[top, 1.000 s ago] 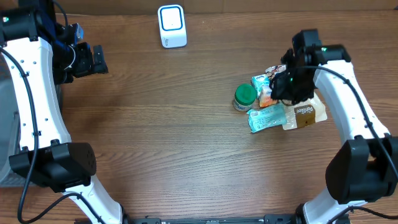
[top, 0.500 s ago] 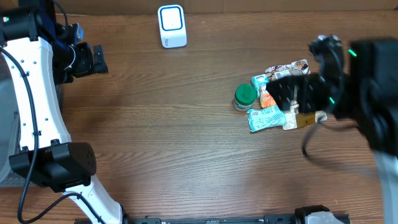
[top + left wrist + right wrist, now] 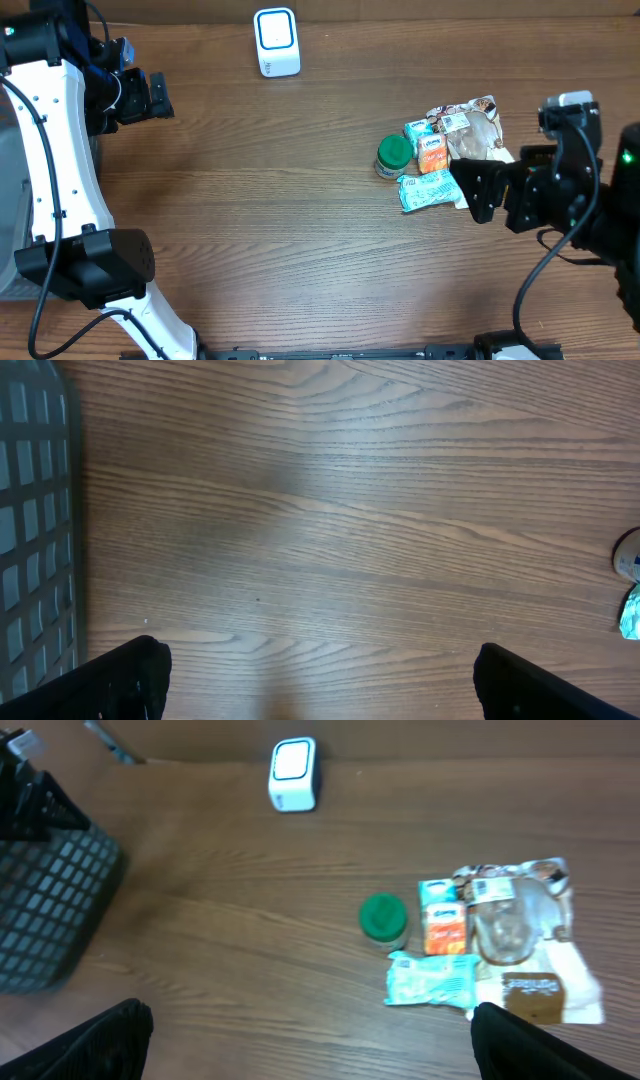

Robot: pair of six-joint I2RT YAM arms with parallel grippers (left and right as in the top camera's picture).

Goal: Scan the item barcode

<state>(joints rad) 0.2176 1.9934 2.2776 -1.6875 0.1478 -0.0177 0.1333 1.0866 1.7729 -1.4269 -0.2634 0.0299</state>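
A pile of grocery items lies on the right of the table: a green-lidded jar (image 3: 394, 155), an orange carton (image 3: 432, 153), a teal packet (image 3: 428, 189) and a clear pouch with a barcode label (image 3: 466, 124). The white scanner (image 3: 276, 42) stands at the far edge. My right gripper (image 3: 495, 195) hangs high above the table just right of the pile, open and empty. Its wrist view looks down on the jar (image 3: 383, 916), teal packet (image 3: 430, 980), pouch (image 3: 510, 915) and scanner (image 3: 293, 774). At the far left, my left gripper (image 3: 155, 97) is open over bare wood (image 3: 320, 685).
A dark mesh basket (image 3: 45, 900) stands at the table's left edge, also showing in the left wrist view as a grid (image 3: 35, 530). A brown packet (image 3: 535, 995) lies under the pouch. Bare wood stretches between the scanner and the pile.
My right gripper has opened, let go over the pile and pulled up and back toward the near right. The clear pouch now lies uncovered. The left arm has not moved.
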